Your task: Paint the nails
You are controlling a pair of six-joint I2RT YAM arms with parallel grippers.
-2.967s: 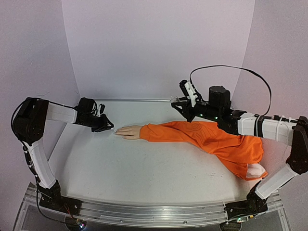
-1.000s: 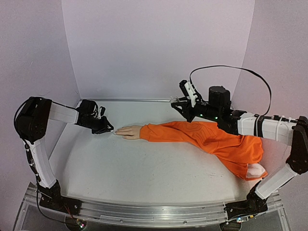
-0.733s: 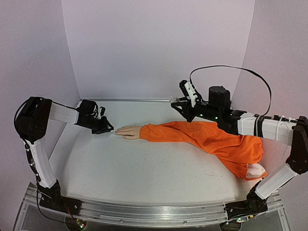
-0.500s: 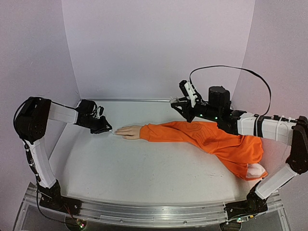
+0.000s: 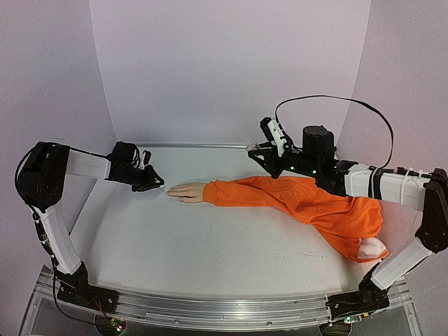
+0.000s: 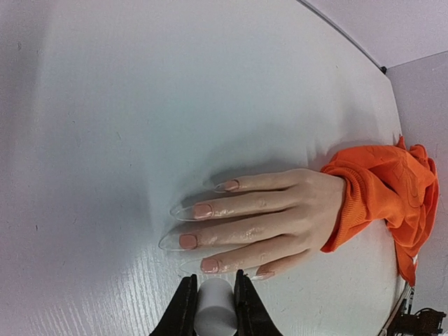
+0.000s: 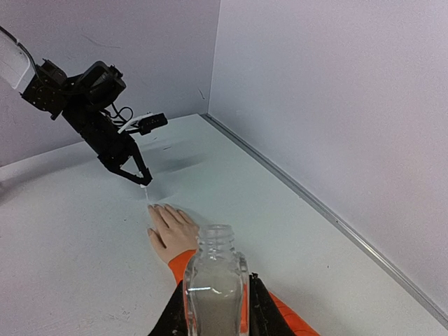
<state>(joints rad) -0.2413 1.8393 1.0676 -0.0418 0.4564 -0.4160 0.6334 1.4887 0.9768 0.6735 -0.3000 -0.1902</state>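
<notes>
The pale mannequin hand (image 5: 186, 190) lies flat, sticking out of an orange sleeve (image 5: 294, 196), fingers pointing left. In the left wrist view its nails (image 6: 187, 241) show pinkish patches under long clear tips. My left gripper (image 5: 158, 185) is shut on a white brush cap (image 6: 213, 308) and hovers just left of the fingertips, close to the nail nearest it (image 6: 210, 264). My right gripper (image 5: 269, 148) is shut on a small clear open bottle (image 7: 215, 280) and holds it upright above the sleeve. The brush tip is hidden in the left wrist view.
The orange sleeve runs right and ends in a bunched heap (image 5: 357, 231) near the right arm. Purple walls enclose the white table (image 5: 210, 245) at the back and sides. A metal strip (image 7: 329, 213) runs along the back edge.
My left gripper has shifted only slightly beside the fingertips, still holding the cap. The right arm and bottle have not moved.
</notes>
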